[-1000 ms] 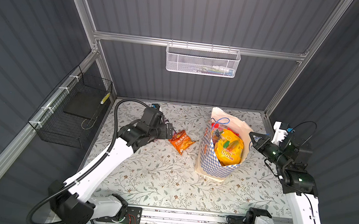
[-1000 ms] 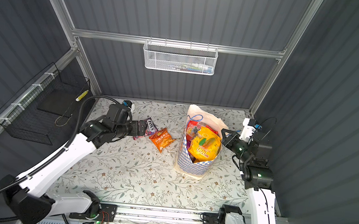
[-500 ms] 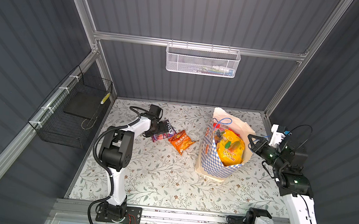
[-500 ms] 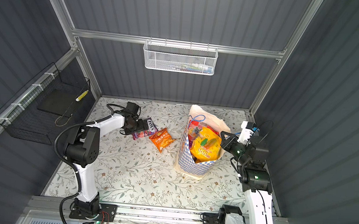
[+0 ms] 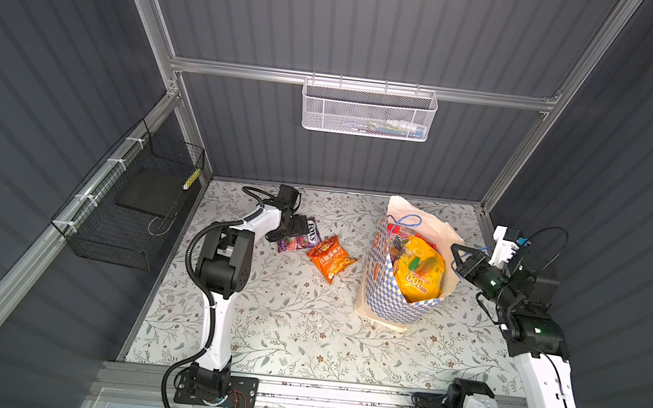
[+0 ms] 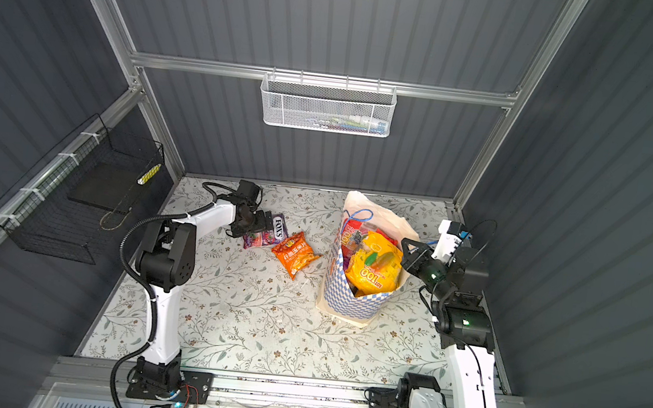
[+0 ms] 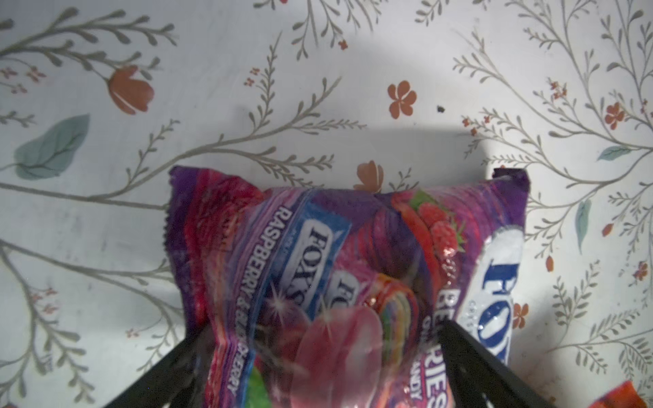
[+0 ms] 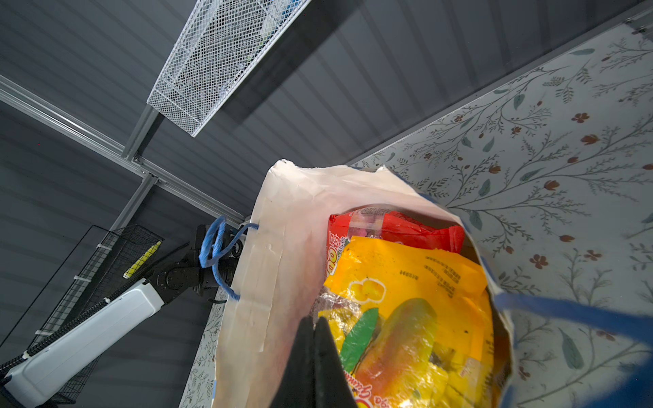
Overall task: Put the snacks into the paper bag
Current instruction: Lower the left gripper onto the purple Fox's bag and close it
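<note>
Purple packet (image 7: 353, 254), floral cloth (image 7: 212, 88), hand (image 7: 323, 332) spread astride

You are looking at the paper bag (image 5: 384, 304), white with blue checks and blue cord handles, standing upright and open on the tabletop (image 5: 302, 328). A yellow packet (image 5: 419, 272) is filling its mouth, with a red packet (image 8: 399, 229) sitting behind. Outside the bag, an orange packet (image 5: 330, 258) is lying flat, and a purple packet (image 5: 300, 239) is lying just beside it.
</note>
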